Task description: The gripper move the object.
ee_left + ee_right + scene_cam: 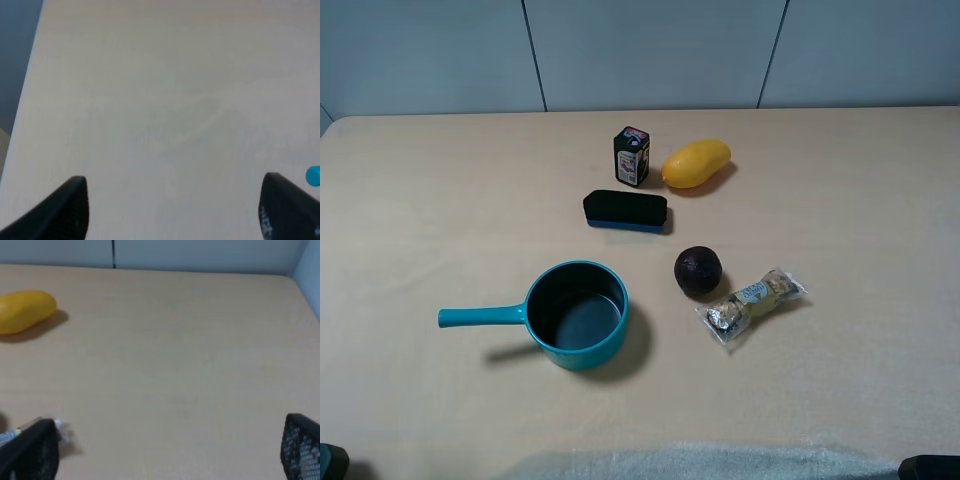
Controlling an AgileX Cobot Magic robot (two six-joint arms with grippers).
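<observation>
The object, an oblong block with a black top on a blue base (pixel 626 211), lies on the tan table (pixel 430 210) near the middle, just in front of a small black box. Both arms sit at the near edge, far from it; only dark corners show in the exterior high view. My left gripper (pixel 172 212) is open over bare table, its black fingers (pixel 70 210) wide apart. My right gripper (pixel 167 455) is open too, fingers (pixel 30 452) wide apart. The block shows in neither wrist view.
A small black upright box (pixel 632 155) and a yellow mango (pixel 696 164) stand behind the block. A dark round fruit (pixel 698 271) and a wrapped sweets packet (pixel 752 304) lie to the right front. A teal saucepan (pixel 575 315) with its handle pointing left sits front centre.
</observation>
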